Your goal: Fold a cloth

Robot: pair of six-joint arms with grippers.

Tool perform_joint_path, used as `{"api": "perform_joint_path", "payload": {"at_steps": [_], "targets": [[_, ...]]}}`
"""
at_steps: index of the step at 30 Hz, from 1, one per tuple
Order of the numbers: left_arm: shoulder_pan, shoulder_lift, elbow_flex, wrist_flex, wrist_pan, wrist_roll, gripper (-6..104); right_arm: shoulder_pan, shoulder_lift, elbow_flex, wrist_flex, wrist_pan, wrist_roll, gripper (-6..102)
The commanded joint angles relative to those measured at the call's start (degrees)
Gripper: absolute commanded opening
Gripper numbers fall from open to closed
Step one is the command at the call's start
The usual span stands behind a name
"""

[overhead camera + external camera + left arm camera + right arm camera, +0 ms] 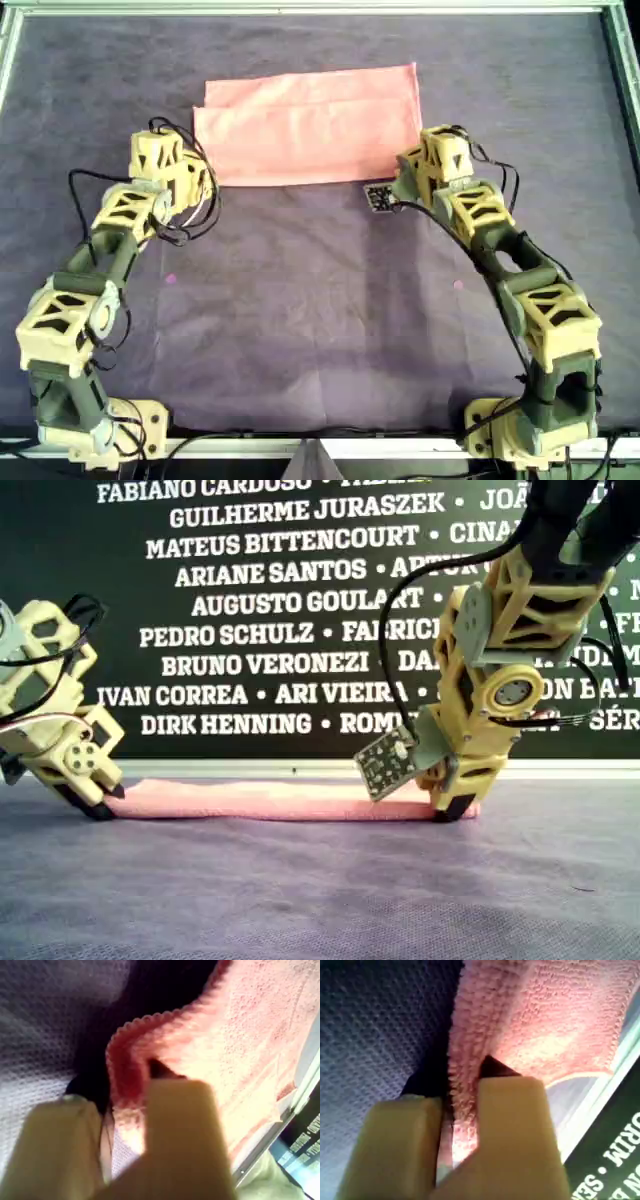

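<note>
While folded, cloth [310,125] is pinched (both pincers clamped).

- My two arms [110,260] are pale yellow plastic with cut-out holes and dark green-grey parts.
- Black cables [190,215] loop around them.
- My right arm [500,250] carries a small speckled black-and-white tag [385,762].

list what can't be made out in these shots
- Cloth corners in the overhead view: the arms cover the two near ones, so the grips cannot be seen there.
- Cloth layers: in the exterior view it is a thin strip, too flat to count.
- Left hand and right hand: wrist views are blurred close-ups; the cloth runs past the edges.
- Wall names in the exterior view: cut off at the top and by the right arm.
</note>
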State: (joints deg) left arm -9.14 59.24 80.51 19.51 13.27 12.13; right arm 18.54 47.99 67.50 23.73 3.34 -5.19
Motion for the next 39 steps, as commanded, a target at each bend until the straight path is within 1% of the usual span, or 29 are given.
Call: {"api": "perform_joint_path", "payload": {"at_steps": [1,3,4,6,8,10,13,17,20,22,25,26,28,29,32,34,36,39], "targets": [[-1.32,2.11,-3.34,-0.88,0.44,-0.09,13,-0.26,1.05,-6.42,-0.26,0.7,0.09,9],[-1.32,2.11,-3.08,-0.88,0.44,0.0,13,-0.35,1.05,-6.33,-0.26,0.7,-0.44,3],[-1.23,2.2,-2.81,-0.79,0.44,0.44,13,-0.35,1.14,-6.24,-0.26,0.7,-0.62,1],[-1.23,2.72,-2.2,-0.35,0.44,0.53,13,-0.26,1.23,-5.45,-0.18,0.53,-0.62,-2],[-1.32,4.75,-2.11,0.09,0.53,-0.09,12,-0.18,1.76,-5.27,0.88,-0.09,-0.7,-2],[-1.32,6.42,-2.02,0.09,0.53,-0.09,9,-0.18,2.37,-5.27,0.97,0.7,-0.7,-2],[-1.23,8.35,-2.02,0.18,0.53,-0.09,3,-0.26,2.81,-5.19,1.05,0.7,-0.44,-2],[-1.23,10.2,0.53,0.18,0.53,-0.18,0,-0.26,2.9,-5.19,1.05,0.7,0.0,-2],[-1.32,10.72,2.55,0.18,0.53,-0.18,0,-0.26,2.02,-5.19,1.05,0.7,0.0,-2],[-1.23,10.81,3.43,0.18,0.53,-0.18,0,-0.26,1.76,-5.19,1.05,0.44,-0.44,-2],[-1.23,10.81,3.6,0.18,0.53,-0.18,0,-0.18,2.55,-4.75,1.05,0.0,0.0,-2],[-1.23,10.81,3.96,0.18,0.53,-0.18,0,-0.18,2.9,-3.6,1.05,0.62,0.09,-2],[-1.32,10.99,5.63,0.18,0.53,-0.18,0,-0.18,4.04,-0.09,1.05,0.7,0.09,-2],[-1.49,11.6,6.77,0.18,0.62,-0.18,0,-0.18,5.54,2.02,1.05,0.7,0.0,-2],[-3.25,15.12,11.6,0.18,0.62,-0.18,0,0.09,10.72,10.9,0.88,0.7,-0.62,-2],[-3.96,17.4,15.12,0.18,0.62,-0.18,0,0.35,15.21,15.73,0.09,0.7,-0.62,-2],[-4.83,19.51,17.49,0.18,0.62,-0.18,0,0.62,18.98,19.69,0.0,-0.09,-0.35,-2],[-5.54,20.48,20.21,0.18,0.62,-0.18,0,0.7,22.76,23.91,-0.09,-0.09,-0.35,-2]]}}
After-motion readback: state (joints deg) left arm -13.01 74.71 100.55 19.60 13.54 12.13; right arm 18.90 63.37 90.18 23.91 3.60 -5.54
